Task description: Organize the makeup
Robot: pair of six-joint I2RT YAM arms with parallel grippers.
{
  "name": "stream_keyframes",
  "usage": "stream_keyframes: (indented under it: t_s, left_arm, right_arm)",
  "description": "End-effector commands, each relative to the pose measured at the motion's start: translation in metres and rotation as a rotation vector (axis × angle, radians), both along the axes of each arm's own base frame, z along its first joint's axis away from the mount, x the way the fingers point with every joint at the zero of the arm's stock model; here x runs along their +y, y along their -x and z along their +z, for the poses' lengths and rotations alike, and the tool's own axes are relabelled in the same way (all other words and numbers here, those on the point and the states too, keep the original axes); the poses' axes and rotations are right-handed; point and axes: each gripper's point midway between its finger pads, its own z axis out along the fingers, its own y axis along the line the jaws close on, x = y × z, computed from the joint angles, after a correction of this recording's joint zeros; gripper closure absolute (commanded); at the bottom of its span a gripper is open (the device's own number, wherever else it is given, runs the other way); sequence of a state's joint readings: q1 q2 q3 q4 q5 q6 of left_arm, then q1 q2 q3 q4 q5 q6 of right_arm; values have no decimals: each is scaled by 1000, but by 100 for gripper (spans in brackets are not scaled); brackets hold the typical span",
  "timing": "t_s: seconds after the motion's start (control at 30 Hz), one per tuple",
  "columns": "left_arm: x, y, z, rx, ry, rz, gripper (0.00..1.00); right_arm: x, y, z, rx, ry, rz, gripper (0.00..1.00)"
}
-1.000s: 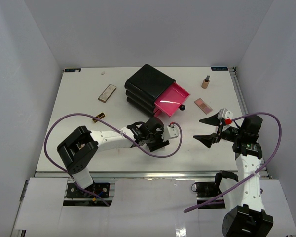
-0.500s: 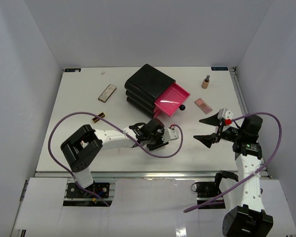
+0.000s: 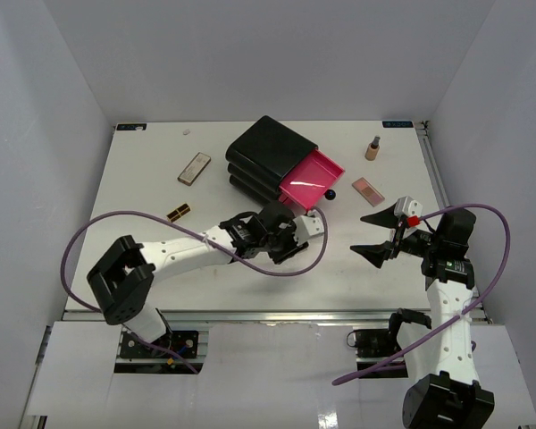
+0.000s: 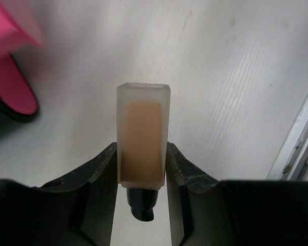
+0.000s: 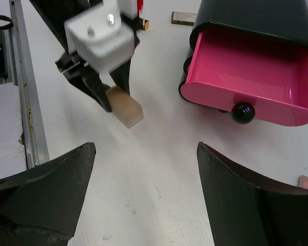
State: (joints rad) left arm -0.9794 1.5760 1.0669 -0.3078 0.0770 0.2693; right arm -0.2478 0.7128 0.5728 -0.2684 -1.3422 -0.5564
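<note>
Left hand (image 4: 142,156): has moved up, staying just in front of the pink drawer (image 3: 311,177).
Foundation bottle (image 3: 314,225): carried along in the hand's grip, now just beside the drawer's near corner.
Left arm (image 3: 183,253): stretched out longer, and its elbow has swung out to the left.
Purple cable (image 3: 116,217): its loop is flatter and reaches further left.

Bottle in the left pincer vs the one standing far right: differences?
Grip: the held bottle is clamped in the left pincer; the far bottle stands free on the table.
Pose: held bottle is tilted, cap toward the wrist; far bottle is upright, cap on top.
Place: held bottle is by the open pink drawer; far bottle is right of it.
Both: beige fill, dark cap.
</note>
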Motion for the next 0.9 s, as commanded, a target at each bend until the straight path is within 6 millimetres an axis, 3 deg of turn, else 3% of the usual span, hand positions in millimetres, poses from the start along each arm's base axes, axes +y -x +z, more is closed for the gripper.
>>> stream_keyframes:
  t_s: [0.0,0.17,0.33,0.37,0.43,0.57,0.73,0.87]
  left_arm:
    - [-31,-11,137,-134,320,23,100]
    - [-47,-38,188,-237,396,70,100]
    - [-68,-89,210,-318,401,175,100]
    - [-75,-99,197,-308,380,190,100]
    - [-78,-118,213,-343,401,240,100]
    - [-88,-152,209,-370,391,297,100]
    - [-94,-174,184,-387,329,332,100]
    - [-92,-180,166,-379,291,347,100]
  right_arm:
    - [1,4,2,-12,-8,15,14]
    - [1,3,2,-13,-7,11,14]
    - [0,4,3,-16,-5,8,14]
    - [0,4,3,-17,-6,8,14]
    - [0,4,3,-19,-5,8,13]
    - [1,4,4,-19,-7,10,13]
    - [1,5,5,-26,-7,13,13]
    - [2,6,5,-27,-8,16,13]
